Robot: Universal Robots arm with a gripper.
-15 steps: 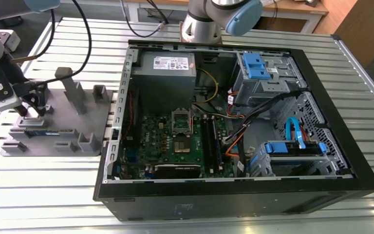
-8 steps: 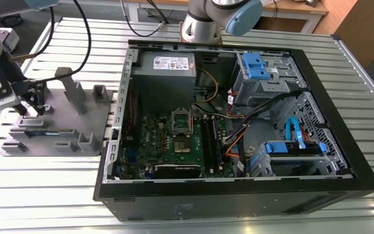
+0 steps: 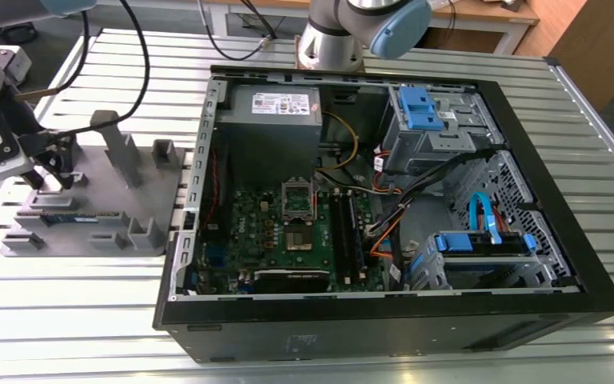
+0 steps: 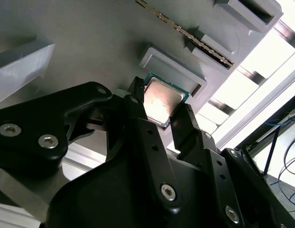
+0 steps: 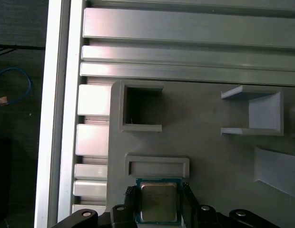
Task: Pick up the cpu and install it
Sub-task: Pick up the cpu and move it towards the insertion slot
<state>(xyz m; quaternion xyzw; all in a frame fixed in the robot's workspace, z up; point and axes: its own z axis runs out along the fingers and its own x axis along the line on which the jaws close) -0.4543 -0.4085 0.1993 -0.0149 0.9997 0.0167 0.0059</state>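
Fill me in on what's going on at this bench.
A robot arm is working at the grey parts tray at the exterior view's left, beside an open computer case. In both wrist views its gripper is down at the tray, with the fingers closed against two opposite edges of the cpu. The cpu is at the tray, not in the case, so it isn't installed yet.

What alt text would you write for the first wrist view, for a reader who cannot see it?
The black claw grips the cpu, shiny silver top facing the camera, by two opposite edges, with a grey fixture tray behind it. The tray carries empty raised pockets and lies on a ribbed metal table.
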